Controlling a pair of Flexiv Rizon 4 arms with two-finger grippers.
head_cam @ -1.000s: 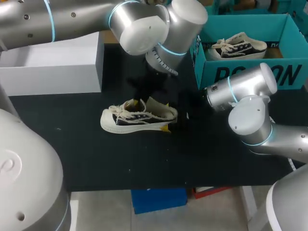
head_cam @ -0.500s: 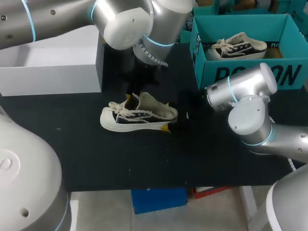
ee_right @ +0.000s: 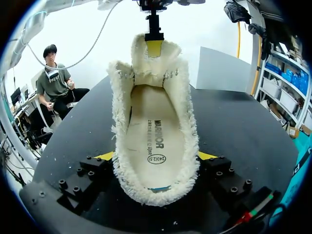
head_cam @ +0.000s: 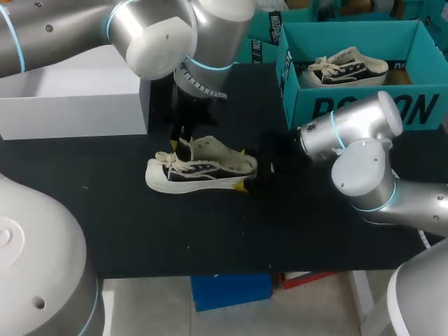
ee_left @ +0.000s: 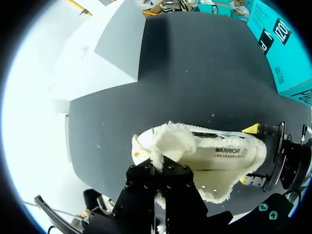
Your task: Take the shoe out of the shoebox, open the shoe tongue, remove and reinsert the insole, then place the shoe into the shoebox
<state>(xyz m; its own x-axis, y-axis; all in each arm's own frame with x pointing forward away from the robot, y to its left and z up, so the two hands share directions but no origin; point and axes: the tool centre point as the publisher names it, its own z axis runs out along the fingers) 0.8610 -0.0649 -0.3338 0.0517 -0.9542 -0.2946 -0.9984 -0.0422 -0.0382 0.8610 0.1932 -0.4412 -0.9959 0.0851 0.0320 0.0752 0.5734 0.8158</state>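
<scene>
As it sits upright, shoe [head_cam: 199, 171] crosswise (toe leftward)

From above, most of the left gripper [head_cam: 179, 145] blended into the black table — only a yellow fleck showed by the tongue [head_cam: 187, 148]. The right gripper [head_cam: 241, 169] merged into the black table [head_cam: 140, 231], bar two yellow tips. Seen from the right wrist, the tongue hid the toe of the shoe [ee_right: 156, 131] — and, from above, the right arm [head_cam: 364, 140] hid part of the shoebox [head_cam: 315, 105] front.
</scene>
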